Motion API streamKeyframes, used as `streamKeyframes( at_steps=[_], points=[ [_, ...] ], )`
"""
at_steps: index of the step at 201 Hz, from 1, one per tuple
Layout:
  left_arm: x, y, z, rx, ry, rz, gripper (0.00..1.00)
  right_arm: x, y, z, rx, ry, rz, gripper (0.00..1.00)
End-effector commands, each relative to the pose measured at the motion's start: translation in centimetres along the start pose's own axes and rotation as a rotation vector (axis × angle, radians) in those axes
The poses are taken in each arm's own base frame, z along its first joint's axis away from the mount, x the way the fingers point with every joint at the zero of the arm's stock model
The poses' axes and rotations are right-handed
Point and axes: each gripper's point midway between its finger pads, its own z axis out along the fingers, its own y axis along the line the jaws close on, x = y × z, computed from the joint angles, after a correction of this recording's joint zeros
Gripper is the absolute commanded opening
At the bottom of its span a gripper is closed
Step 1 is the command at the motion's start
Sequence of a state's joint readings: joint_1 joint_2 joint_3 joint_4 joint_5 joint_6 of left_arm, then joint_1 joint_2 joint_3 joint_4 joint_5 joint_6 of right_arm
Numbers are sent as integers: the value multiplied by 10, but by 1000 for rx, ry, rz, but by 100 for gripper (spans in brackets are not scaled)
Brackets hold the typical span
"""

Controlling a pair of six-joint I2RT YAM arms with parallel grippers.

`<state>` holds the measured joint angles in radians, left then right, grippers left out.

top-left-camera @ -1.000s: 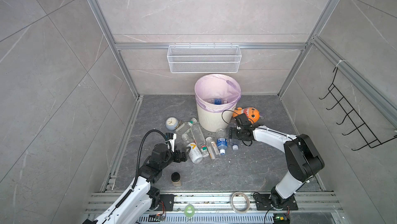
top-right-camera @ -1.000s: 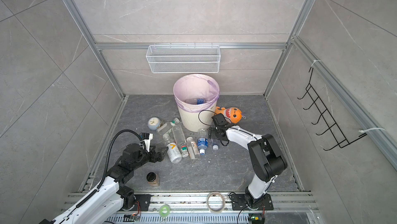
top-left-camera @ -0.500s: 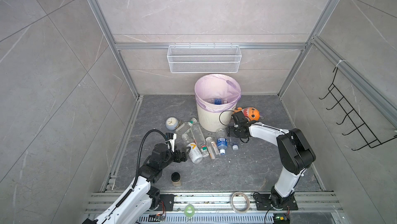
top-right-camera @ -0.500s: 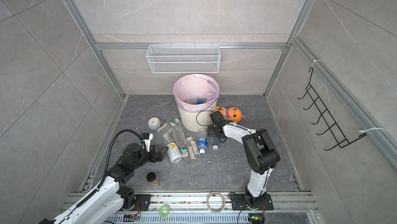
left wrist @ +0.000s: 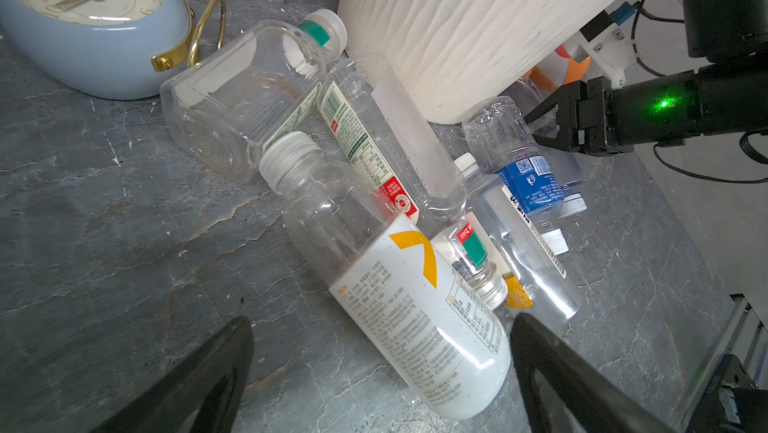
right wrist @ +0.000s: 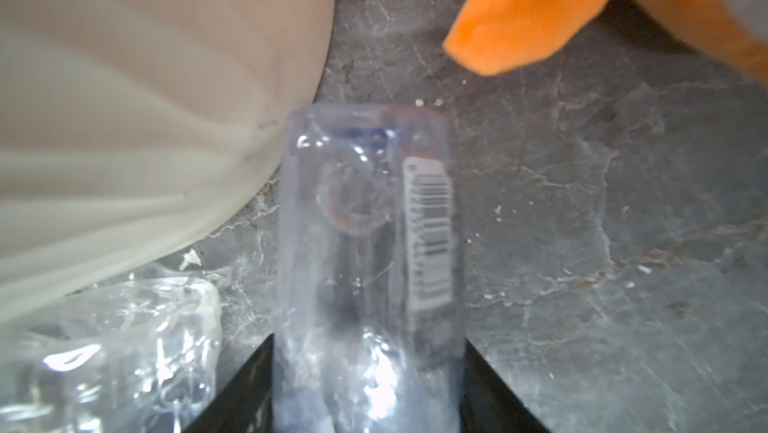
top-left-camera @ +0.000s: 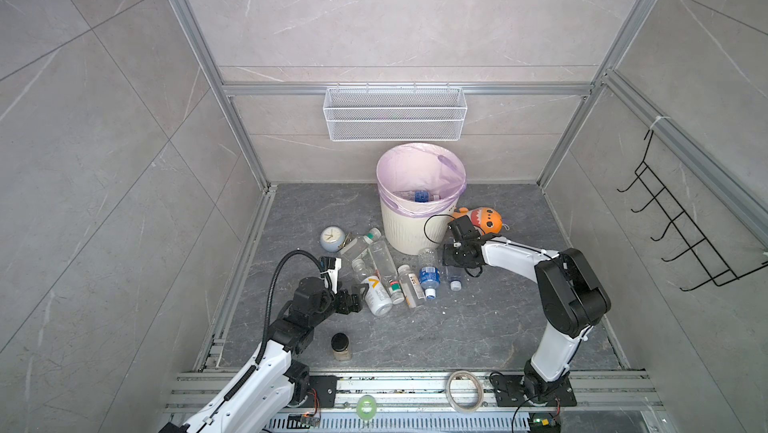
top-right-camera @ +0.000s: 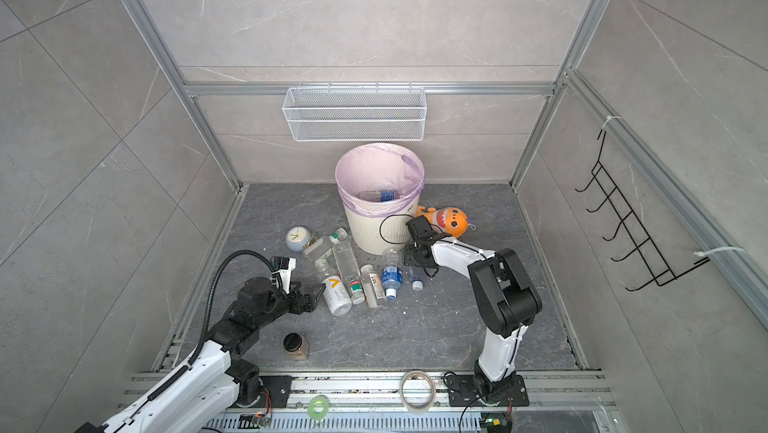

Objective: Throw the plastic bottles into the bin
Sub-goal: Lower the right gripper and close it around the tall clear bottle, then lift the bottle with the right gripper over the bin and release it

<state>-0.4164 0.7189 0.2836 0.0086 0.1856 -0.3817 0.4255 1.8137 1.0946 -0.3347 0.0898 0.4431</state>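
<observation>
Top view | plastic bottles (top-left-camera: 377, 296) outside bin (top-left-camera: 399, 231): six | inside: one visible

Bottles (top-left-camera: 382, 260) before bin (top-left-camera: 409, 235), one inside, clock (top-left-camera: 332, 238) left, toy (top-left-camera: 484, 219) right

A robot lab cell mocked up as a bathroom: grey tiled walls (top-left-camera: 104, 140), aluminium frame (top-left-camera: 407, 89), wire-mesh basket (top-left-camera: 395, 115).

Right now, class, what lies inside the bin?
Inside the bin, lined with a pink bag, a blue-labelled bottle shows in both top views. The near wall hides the rest of the bottom.
</observation>
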Motion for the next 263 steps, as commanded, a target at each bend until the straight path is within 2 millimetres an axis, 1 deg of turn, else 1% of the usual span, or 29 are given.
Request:
streamKeyframes(
  at_steps=[1, 45, 67, 105, 143, 171, 197, 217, 235, 263],
  points=[
    [-10, -3, -1, 12, -44, 23, 98, 9, -9, 2, 30, 14, -16, 57],
    [-10, -4, 0, 13, -41, 21, 98, 13, -12, -4, 29, 4, -10, 49],
    [-10, -1, 1, 0, -41, 17, 97, 17, -15, -7, 31, -5, -3, 48],
    [-10, 0, 1, -5, -37, 14, 96, 23, -15, -21, -21, -61, 17, 49],
    [-10, 2, 2, -16, -35, 13, 96, 33, -14, -45, -64, -128, 11, 51],
    [-10, 2, 3, -19, -31, 10, 96, 45, -16, -62, -80, -170, 2, 52],
    [-10, 3, 3, -22, -31, 9, 95, 58, -12, -78, -114, -209, -26, 52],
    [-10, 3, 3, -22, -33, 8, 95, 64, -6, -96, -161, -275, -54, 51],
    [-9, 3, 3, -22, -29, 6, 95, 66, -2, -114, -196, -336, -70, 51],
    [-9, 3, 3, -22, -31, 7, 95, 62, 4, -151, -242, -447, -98, 51]
  ],
)
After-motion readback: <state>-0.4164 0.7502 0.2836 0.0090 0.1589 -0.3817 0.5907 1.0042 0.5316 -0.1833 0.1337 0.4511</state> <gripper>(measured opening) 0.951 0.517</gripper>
